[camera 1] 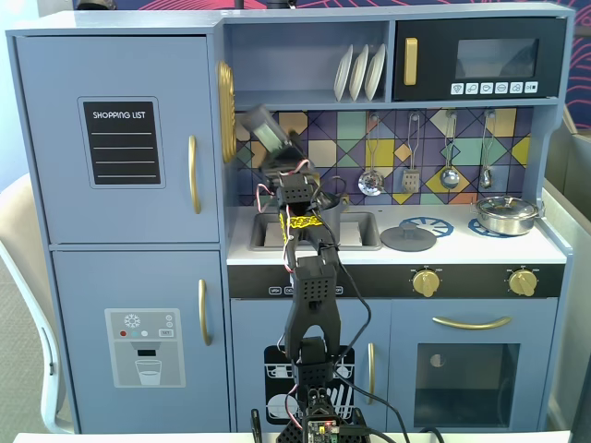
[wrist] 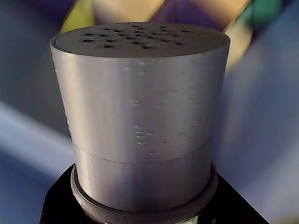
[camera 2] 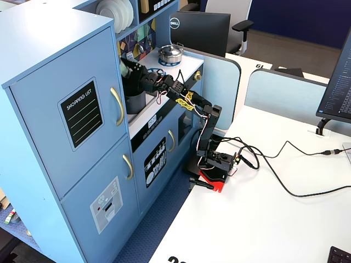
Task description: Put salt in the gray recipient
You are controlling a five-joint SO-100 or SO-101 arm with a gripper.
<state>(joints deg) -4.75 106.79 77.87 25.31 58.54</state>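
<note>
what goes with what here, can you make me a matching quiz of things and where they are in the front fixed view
Things:
1. salt
2. pot
3. silver pan
4. lid

Places:
a. flat on the counter just right of the sink
b. on the right burner
c. tilted, in the air above the sink
d. in the sink, behind the arm

Pairs: 1-c, 2-d, 3-b, 4-a
</note>
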